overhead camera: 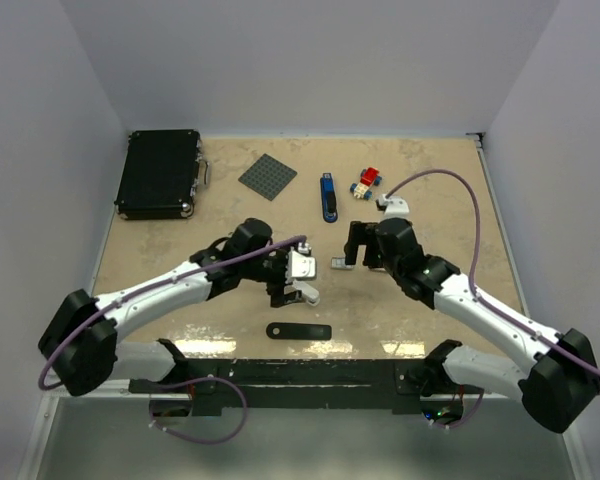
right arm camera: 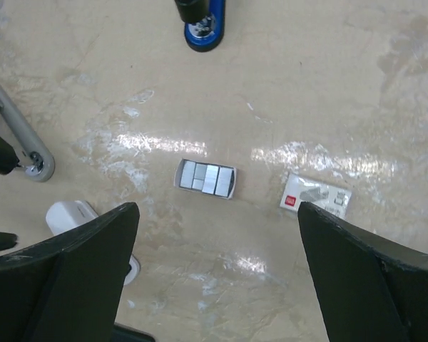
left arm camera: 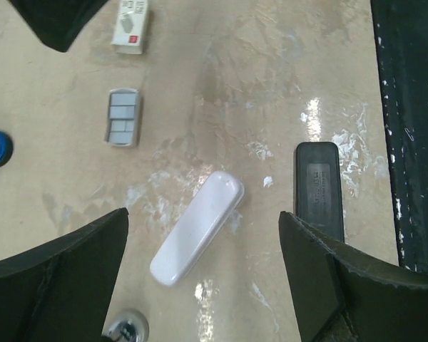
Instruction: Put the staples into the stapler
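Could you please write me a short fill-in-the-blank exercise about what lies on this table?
1. The left gripper and the right gripper both stand ___, holding nothing.
2. The grey tray of staples lies beside a white sleeve that bears a ___ mark.
3. The black case sits in the far ___ corner of the table.
Missing words: open, red, left.

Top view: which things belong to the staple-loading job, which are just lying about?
Job: white plastic stapler; grey tray of staples; white red-marked staple sleeve.
Lying about: black hard case; grey square baseplate; red-white-blue toy-brick car; blue-and-black elongated object.
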Motion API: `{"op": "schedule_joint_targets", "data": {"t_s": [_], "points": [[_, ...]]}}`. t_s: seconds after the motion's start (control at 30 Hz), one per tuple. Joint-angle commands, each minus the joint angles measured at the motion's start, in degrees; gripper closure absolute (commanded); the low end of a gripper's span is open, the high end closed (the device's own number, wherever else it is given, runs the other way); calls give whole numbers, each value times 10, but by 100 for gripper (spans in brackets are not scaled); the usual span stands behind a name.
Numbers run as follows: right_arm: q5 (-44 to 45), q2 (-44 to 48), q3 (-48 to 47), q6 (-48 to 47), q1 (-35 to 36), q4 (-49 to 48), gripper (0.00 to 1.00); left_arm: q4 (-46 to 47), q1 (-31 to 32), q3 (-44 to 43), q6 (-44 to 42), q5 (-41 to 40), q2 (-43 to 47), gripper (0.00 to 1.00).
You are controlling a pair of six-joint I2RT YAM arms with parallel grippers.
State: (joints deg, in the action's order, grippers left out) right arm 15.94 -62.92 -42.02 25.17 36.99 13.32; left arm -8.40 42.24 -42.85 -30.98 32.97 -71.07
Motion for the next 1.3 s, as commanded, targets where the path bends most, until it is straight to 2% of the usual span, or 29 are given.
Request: {"op": "schedule_joint_targets", "data": {"t_s": [0.0,0.13,0.23,0.5,0.7,0.8,0.83,0.9,0.93,0.97,1.0,1.1,1.2,1.27], "points": [[88,62,42,140,-2,-3,1,-31,30,-67,-63,6,-64,11],[87,126,101,193,-1,-45,2,-45,39,-99,-100,10,-114,21],[94,165,127,208,-1,-49,2,-121,47,-144,-138,2,-167,28],[101,191,137,211,-2,-35,2,-179,63,-191,-184,-13,-242,31],[92,197,146,214,-2,-41,2,-171,76,-194,-185,-27,-265,36],[88,196,147,212,-3,-46,2,-159,79,-192,-184,-33,-268,46],[82,194,147,210,-2,-50,2,-157,78,-191,-185,-33,-269,55],[72,192,146,196,-2,-58,2,-157,78,-191,-185,-34,-268,67],[56,189,144,187,-2,-71,2,-156,78,-191,-184,-34,-264,79],[44,187,141,164,-2,-79,3,-152,78,-187,-182,-33,-260,86],[32,185,139,152,-2,-87,3,-148,77,-182,-175,-33,-246,97],[-30,183,134,88,-1,-138,4,-112,71,-153,-141,-26,-202,100],[-99,179,123,16,-1,-178,4,-36,37,-103,-67,18,-138,100],[-150,184,118,-43,-1,-195,2,53,-7,-52,-12,60,-78,100]]}}
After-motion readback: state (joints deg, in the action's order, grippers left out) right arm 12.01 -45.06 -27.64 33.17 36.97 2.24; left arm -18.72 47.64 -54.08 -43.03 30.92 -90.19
